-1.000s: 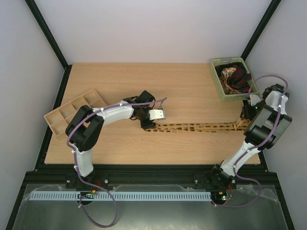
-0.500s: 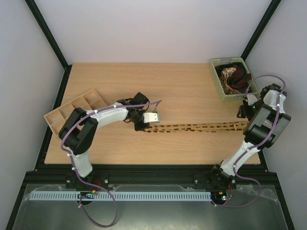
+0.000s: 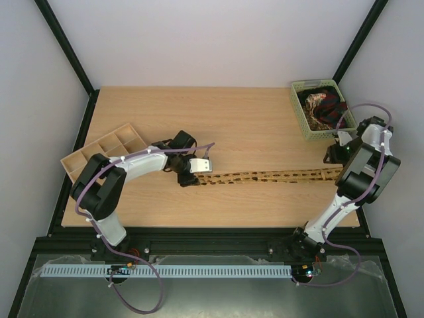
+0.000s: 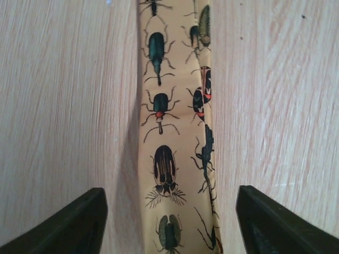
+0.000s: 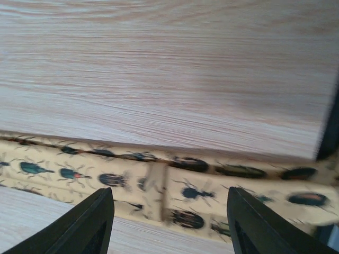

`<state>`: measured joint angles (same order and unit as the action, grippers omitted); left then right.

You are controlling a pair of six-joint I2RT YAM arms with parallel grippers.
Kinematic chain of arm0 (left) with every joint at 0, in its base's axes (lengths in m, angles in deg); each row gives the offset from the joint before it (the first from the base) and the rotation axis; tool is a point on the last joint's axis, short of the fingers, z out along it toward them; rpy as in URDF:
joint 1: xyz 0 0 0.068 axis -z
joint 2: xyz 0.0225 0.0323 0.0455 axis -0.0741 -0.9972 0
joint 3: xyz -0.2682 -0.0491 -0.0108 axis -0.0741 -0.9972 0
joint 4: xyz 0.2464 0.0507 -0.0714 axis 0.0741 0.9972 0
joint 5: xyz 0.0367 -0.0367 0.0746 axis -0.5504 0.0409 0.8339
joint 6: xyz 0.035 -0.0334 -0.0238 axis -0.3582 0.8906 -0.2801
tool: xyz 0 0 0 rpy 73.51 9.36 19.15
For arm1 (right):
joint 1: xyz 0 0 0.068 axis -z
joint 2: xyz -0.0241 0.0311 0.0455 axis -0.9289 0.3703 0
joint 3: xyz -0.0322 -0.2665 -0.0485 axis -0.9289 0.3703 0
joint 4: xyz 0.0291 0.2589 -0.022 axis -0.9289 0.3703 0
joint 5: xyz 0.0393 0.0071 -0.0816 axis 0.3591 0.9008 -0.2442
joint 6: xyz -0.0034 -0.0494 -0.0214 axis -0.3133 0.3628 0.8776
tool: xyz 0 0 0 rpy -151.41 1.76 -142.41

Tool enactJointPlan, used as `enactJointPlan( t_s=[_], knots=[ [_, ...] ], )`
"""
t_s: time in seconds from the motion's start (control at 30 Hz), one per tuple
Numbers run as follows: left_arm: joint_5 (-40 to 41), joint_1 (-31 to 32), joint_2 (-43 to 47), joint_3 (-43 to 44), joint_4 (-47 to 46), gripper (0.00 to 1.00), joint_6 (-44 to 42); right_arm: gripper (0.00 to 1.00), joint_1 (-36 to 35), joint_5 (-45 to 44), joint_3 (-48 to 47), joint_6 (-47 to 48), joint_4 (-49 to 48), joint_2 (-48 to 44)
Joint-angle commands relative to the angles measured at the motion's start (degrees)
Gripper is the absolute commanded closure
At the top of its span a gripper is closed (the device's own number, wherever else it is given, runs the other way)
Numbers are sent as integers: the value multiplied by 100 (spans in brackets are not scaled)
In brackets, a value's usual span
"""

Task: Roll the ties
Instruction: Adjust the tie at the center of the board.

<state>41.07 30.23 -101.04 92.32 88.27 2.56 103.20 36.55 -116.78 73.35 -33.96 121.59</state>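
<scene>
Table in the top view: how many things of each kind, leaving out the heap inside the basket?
Yellow beetle-print tie: 1
Green basket: 1
Wooden divided tray: 1
Total: 3

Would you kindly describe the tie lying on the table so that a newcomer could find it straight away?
On the wooden table, look along the near half: one tie lies stretched flat from left to right. It is pale yellow with printed beetles, unlike the dark red and black ties bundled in the green basket at the far right corner.
</scene>
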Motion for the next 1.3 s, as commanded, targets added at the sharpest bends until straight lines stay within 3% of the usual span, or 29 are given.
enactJointPlan(
  t_s=[0.0,0.17,0.27,0.37,0.47,0.57,0.63,0.73,0.87,0.97,1.07,1.27],
  knots=[
    [-174,-33,140,112,-50,25,69,40,-354,559,304,444,603,-258],
    [-475,-29,55,448,163,2,492,40,-1037,1160,439,649,957,-394],
    [-523,29,-211,656,261,1,749,39,-1478,1637,632,765,803,-650],
    [-478,52,-365,808,207,0,1046,31,-1889,1806,878,851,331,-1031],
    [-398,-73,17,714,-182,0,1438,25,-2017,1994,817,797,-95,-1451],
    [-52,-205,738,411,-1076,0,2148,1,-2017,2295,667,569,-524,-1824],
    [138,-249,1147,89,-1828,0,2546,1,-2017,2376,797,-65,-1163,-2077],
    [-111,-207,1181,80,-1626,1,2153,1,-2028,2748,746,697,-888,-2197],
    [-609,-232,374,1001,-60,0,1785,1,-2239,2310,854,2240,-292,-2026],
    [-897,-297,385,747,-111,1,1631,1,-2424,1647,1299,2956,-312,-1943],
    [-665,-229,333,703,-104,1,1489,1,-2546,1208,1638,3563,-179,-1785],
    [-675,-165,15,757,-41,0,1515,0,-2741,648,2159,3693,-494,-1475]
  ],
)
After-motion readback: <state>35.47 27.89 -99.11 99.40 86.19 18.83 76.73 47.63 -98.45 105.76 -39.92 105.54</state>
